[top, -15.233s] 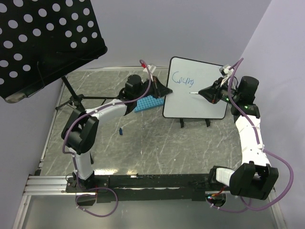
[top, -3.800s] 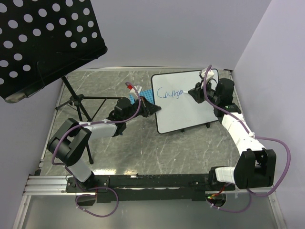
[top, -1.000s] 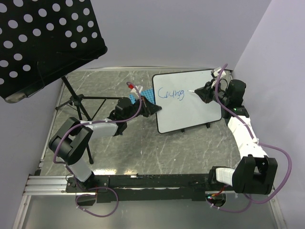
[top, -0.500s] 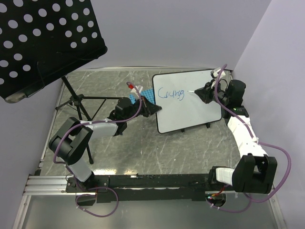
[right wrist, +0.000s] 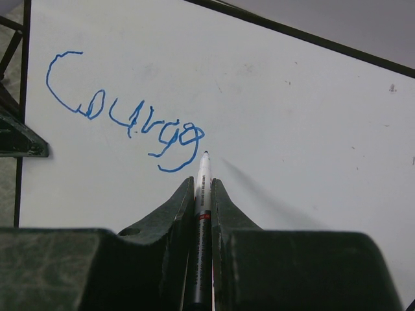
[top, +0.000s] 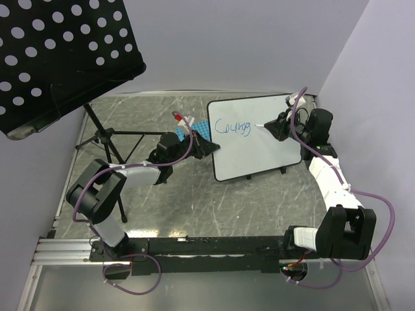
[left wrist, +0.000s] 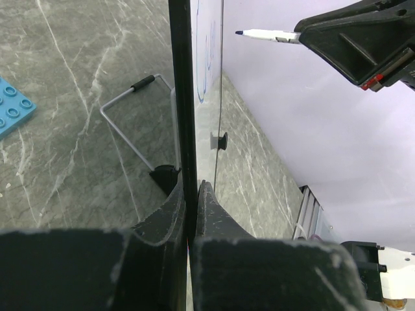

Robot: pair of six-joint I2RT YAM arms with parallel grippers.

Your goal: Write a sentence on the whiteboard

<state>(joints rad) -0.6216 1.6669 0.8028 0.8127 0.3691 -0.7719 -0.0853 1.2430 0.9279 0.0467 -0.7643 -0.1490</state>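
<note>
The whiteboard (top: 259, 152) stands tilted on its black feet at mid-table. Blue cursive text (top: 233, 127) reading roughly "Courag" sits at its upper left, and shows large in the right wrist view (right wrist: 130, 116). My left gripper (top: 211, 148) is shut on the board's left edge (left wrist: 183, 97), its jaws pinching the dark rim (left wrist: 191, 188). My right gripper (top: 273, 127) is shut on a white marker (right wrist: 202, 188). The marker tip (left wrist: 238, 32) points at the board just right of the last letter, a small gap off the surface.
A blue gridded rack (top: 198, 128) lies behind the left gripper, also in the left wrist view (left wrist: 10, 107). A black perforated music stand (top: 58, 58) with tripod legs fills the far left. The wall is close behind the right arm.
Since the earliest frame the board has moved left and tilted, and the word has grown from "Coura" to "Courag". Over the last second the right arm barely shifted; the left has not moved.
</note>
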